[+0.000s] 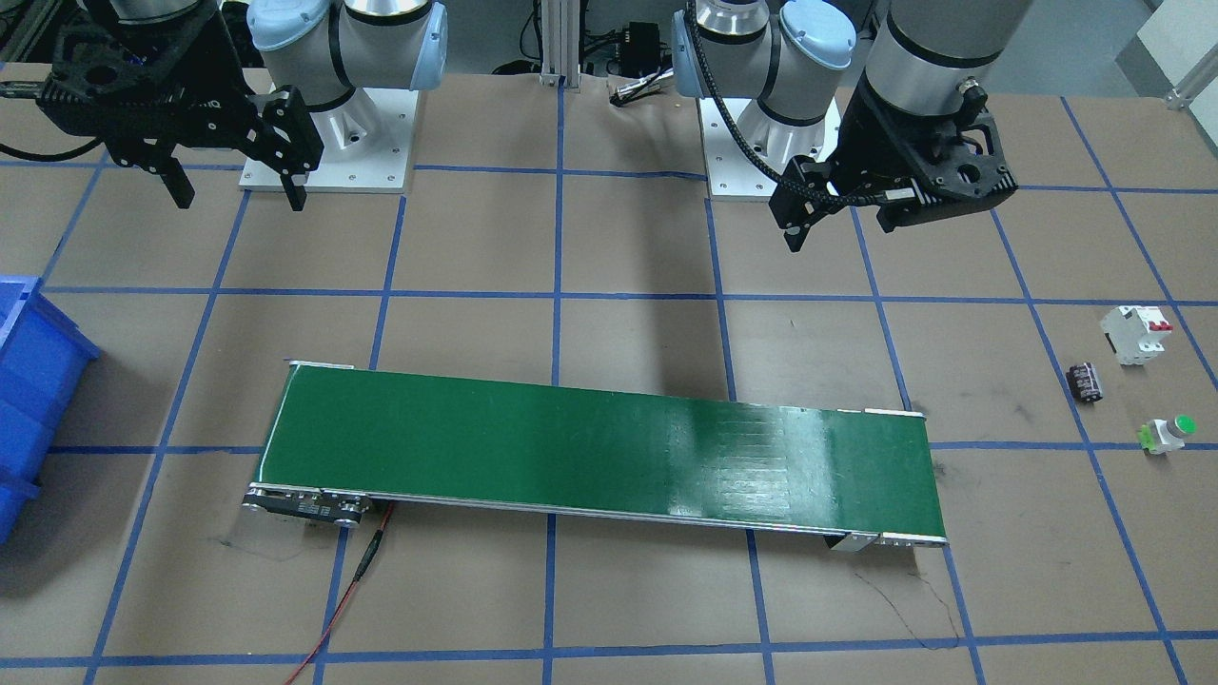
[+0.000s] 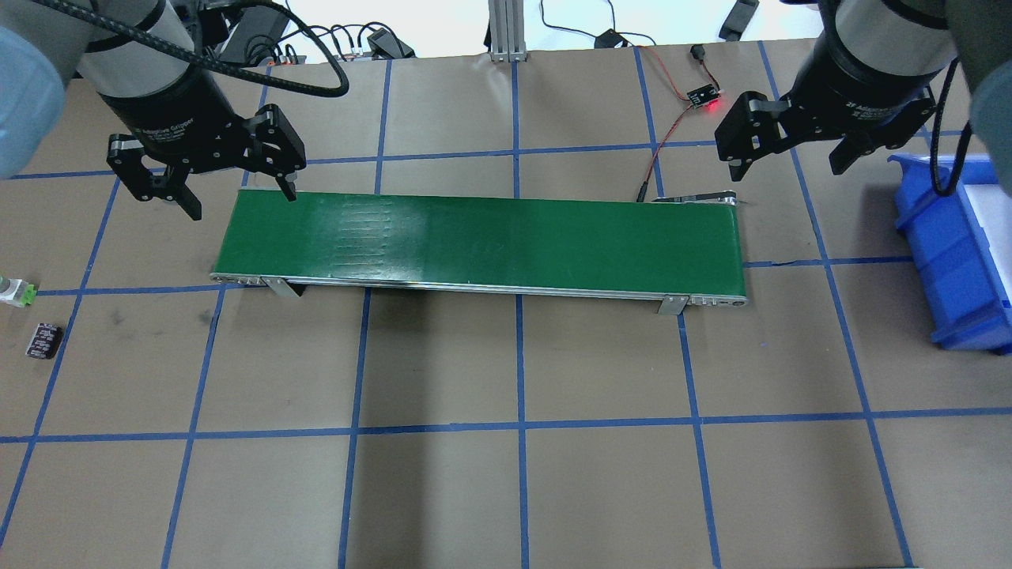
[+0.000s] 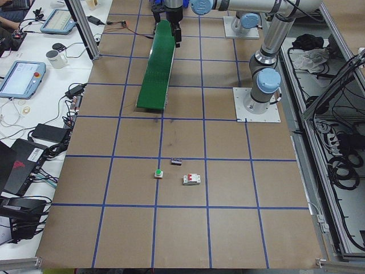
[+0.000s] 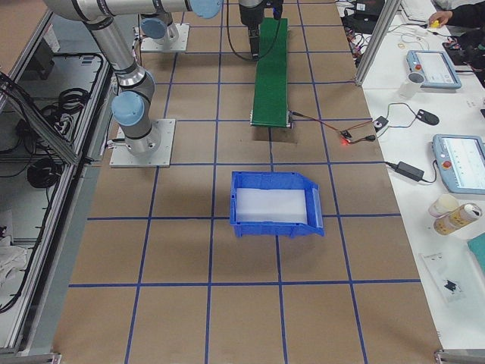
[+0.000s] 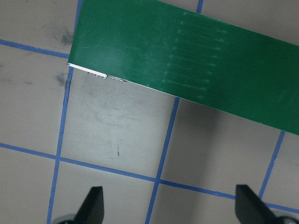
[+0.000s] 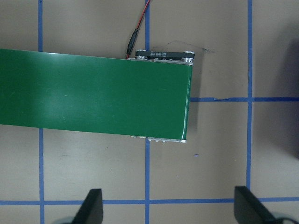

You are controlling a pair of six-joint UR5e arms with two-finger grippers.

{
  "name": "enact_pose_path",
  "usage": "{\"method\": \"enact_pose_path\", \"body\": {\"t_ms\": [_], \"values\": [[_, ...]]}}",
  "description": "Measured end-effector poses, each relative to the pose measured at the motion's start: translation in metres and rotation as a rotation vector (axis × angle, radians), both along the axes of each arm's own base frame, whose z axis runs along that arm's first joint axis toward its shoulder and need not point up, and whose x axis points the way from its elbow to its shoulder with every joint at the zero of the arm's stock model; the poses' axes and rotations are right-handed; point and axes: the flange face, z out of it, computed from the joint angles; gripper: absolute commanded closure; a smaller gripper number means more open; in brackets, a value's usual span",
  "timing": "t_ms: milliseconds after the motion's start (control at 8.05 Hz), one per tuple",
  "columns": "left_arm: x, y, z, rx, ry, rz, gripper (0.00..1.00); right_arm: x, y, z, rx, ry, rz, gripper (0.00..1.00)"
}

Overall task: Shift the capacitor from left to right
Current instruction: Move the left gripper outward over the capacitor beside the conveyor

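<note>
The capacitor, a small dark cylinder with pale markings, lies on the brown table near the robot's left end. It also shows in the overhead view and the exterior left view. My left gripper is open and empty, held above the left end of the green conveyor belt, well away from the capacitor. Its fingers frame bare table. My right gripper is open and empty above the belt's right end. It also shows in the front view.
A white breaker with red parts and a green-capped push button lie close to the capacitor. A blue bin stands at the table's right end. A red wire runs from the belt's far right corner.
</note>
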Motion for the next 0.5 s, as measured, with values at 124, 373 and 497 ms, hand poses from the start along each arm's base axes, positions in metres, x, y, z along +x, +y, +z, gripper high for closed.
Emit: {"method": "enact_pose_path", "body": {"t_ms": [124,373,497], "values": [[-0.0002,-0.0002,0.0002,-0.001,0.000,0.000,0.00,0.0000,0.0000,0.0000,0.000,0.000,0.000,0.00],[-0.0005,-0.0024,0.0021,-0.017,0.010,0.000,0.00,0.0000,0.0001,-0.0001,0.001,0.000,0.000,0.00],[0.0003,-0.0037,0.0032,-0.025,0.015,0.002,0.00,0.0000,0.0000,0.0000,0.000,0.000,0.000,0.00]]}}
